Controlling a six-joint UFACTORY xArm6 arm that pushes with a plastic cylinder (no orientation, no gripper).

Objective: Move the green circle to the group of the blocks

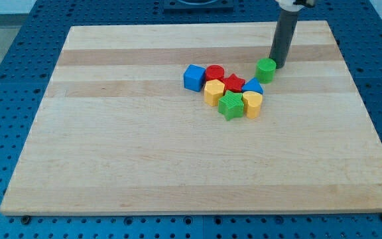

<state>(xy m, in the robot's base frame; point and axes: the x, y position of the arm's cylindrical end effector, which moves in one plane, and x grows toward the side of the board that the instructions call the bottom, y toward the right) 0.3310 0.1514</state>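
Note:
The green circle (266, 69) sits on the wooden board, just to the upper right of the group of blocks. My tip (278, 64) touches or nearly touches its right side. The group lies left and below: a blue cube (193, 77), a red circle (214, 73), a red star (234, 83), a blue triangle (253, 86), a yellow hexagon (213, 92), a green star (231, 105) and a yellow heart (252, 103). The green circle stands a small gap away from the blue triangle.
The wooden board (144, 146) lies on a blue perforated table (5, 79). The board's top edge is close behind my tip, and its right edge is further to the view's right.

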